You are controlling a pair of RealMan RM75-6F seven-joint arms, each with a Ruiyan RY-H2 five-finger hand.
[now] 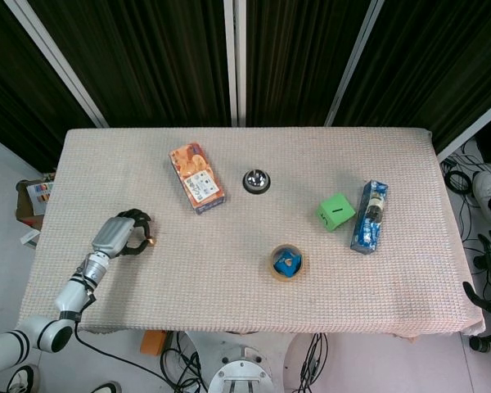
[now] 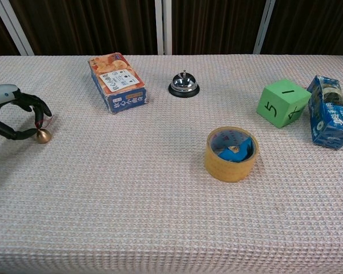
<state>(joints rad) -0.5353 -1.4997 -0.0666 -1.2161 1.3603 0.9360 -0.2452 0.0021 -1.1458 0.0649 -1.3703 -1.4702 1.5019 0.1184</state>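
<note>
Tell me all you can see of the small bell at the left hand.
The small bell is round, brass-coloured and shiny, with a thin red string at its top. It sits low on the woven cloth of the table near the left edge, in front of the orange box. The left hand curls around it, dark fingertips pinching the string; whether it rests on the cloth is unclear.

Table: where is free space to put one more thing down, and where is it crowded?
The table is bare along the front edge below the tape roll, and in the wide middle between the small bell at the left hand and the roll. It is crowded at right, where the green cube sits close beside the blue box.
</note>
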